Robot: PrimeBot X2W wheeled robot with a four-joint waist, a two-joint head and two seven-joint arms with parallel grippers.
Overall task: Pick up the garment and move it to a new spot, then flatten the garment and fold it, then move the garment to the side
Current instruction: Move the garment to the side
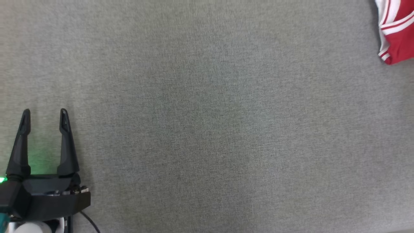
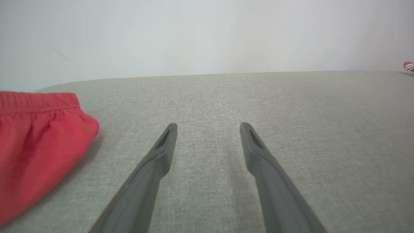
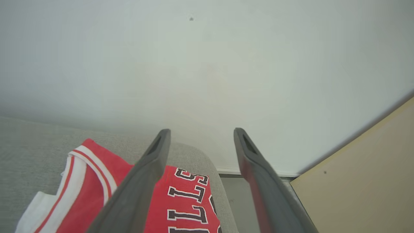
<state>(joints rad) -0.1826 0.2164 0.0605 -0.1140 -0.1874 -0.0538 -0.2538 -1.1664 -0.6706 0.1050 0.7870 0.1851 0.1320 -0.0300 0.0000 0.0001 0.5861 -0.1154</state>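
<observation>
My left tool (image 1: 44, 113) is spread, red waistband cloth (image 2: 35, 142) beside it; right tool (image 3: 202, 132) spread, empty, over the garment (image 3: 190, 213) at the bench (image 1: 207, 129) corner.

garment (image 1: 398, 42) | red jersey, white striped sleeve, black lettering | folded, flat | grey surface (image 1: 207, 116), far-right corner
</observation>
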